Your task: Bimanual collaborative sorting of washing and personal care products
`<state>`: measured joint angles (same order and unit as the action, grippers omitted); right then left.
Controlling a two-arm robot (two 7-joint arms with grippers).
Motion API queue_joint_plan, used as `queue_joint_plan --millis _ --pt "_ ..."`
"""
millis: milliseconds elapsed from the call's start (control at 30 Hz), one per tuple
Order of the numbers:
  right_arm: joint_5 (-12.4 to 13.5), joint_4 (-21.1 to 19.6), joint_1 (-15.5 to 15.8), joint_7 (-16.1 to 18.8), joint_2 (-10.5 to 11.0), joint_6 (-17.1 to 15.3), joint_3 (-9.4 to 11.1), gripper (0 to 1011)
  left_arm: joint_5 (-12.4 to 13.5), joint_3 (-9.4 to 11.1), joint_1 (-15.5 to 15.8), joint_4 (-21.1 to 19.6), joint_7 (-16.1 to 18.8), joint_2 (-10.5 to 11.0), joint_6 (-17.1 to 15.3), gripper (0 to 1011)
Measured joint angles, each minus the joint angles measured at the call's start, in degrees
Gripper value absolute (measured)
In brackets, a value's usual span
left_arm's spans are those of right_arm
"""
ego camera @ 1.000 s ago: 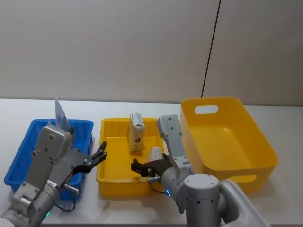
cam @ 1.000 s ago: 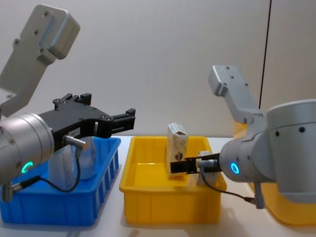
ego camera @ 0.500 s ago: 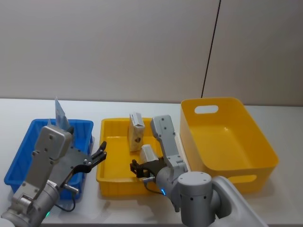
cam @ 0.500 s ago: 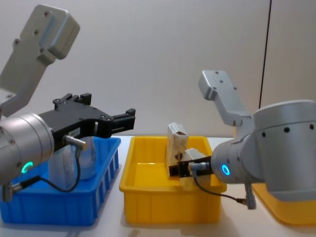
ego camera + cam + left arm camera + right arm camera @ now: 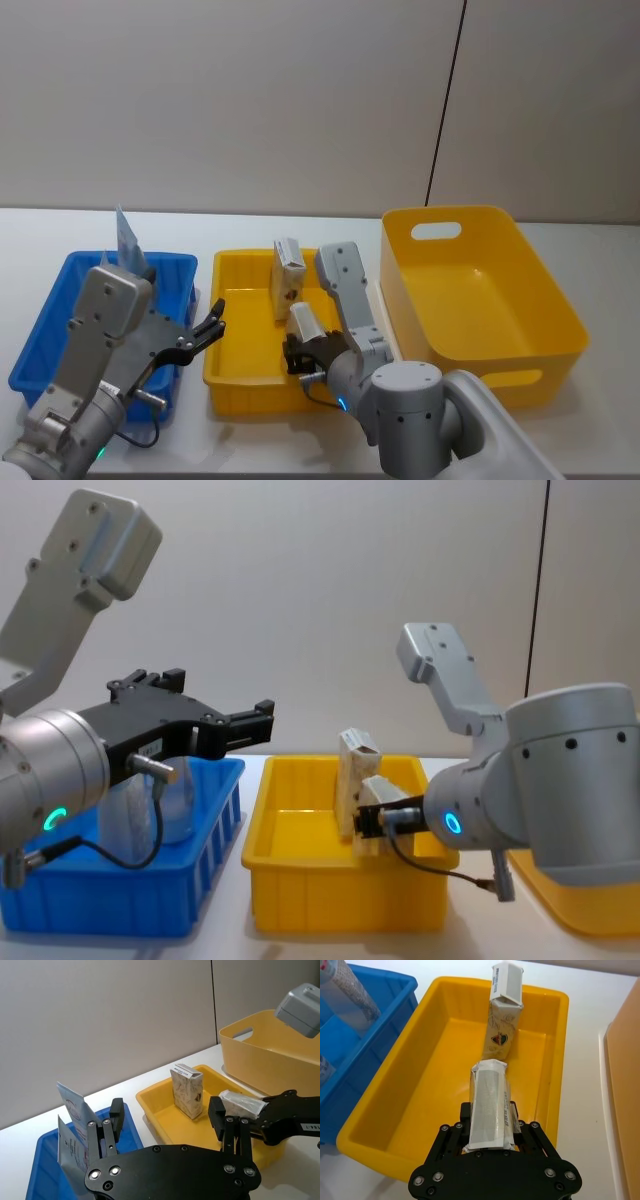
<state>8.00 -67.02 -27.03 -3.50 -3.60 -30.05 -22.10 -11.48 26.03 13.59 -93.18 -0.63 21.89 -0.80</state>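
Cream carton (image 5: 489,1102) pinched over yellow tub (image 5: 216,352)
Right gripper (image 5: 303,352) clamps it near the standing carton (image 5: 287,280), within the rims; left gripper (image 5: 262,722) spreads above the blue crate's (image 5: 58,302) edge.

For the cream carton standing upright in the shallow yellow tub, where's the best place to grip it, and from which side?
Probably its upper body, just under the folded top, coming down from above: the upright carton stands tall near the far wall of the yellow tub, so its flat sides are exposed. The open left gripper is free; the right gripper holds another carton.
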Motion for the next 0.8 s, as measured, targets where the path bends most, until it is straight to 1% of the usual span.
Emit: queue_joint_plan --millis 200,400,433,533,600,800 --pt "-0.7 -0.7 0.4 0.0 0.2 2.2 -0.2 370 0.0 0.0 0.0 0.0 0.0 0.0 0.0 1001" --pt "-1.9 -2.3 1.2 0.0 0.6 6.0 -0.4 370 0.0 0.0 0.0 0.0 0.0 0.0 0.0 1001" --pt "-1.9 -2.3 1.2 0.0 0.6 6.0 -0.4 370 0.0 0.0 0.0 0.0 0.0 0.0 0.0 1001" --pt "-2.5 -3.4 1.7 -0.1 1.0 8.1 -0.5 370 0.0 0.0 0.0 0.0 0.0 0.0 0.0 1002" --pt "-2.8 -3.8 1.9 -0.3 1.1 9.0 -0.5 370 0.0 0.0 0.0 0.0 0.0 0.0 0.0 1001" --pt "-3.9 -6.2 2.7 -1.2 1.9 12.3 -0.1 370 0.0 0.0 0.0 0.0 0.0 0.0 0.0 1001"
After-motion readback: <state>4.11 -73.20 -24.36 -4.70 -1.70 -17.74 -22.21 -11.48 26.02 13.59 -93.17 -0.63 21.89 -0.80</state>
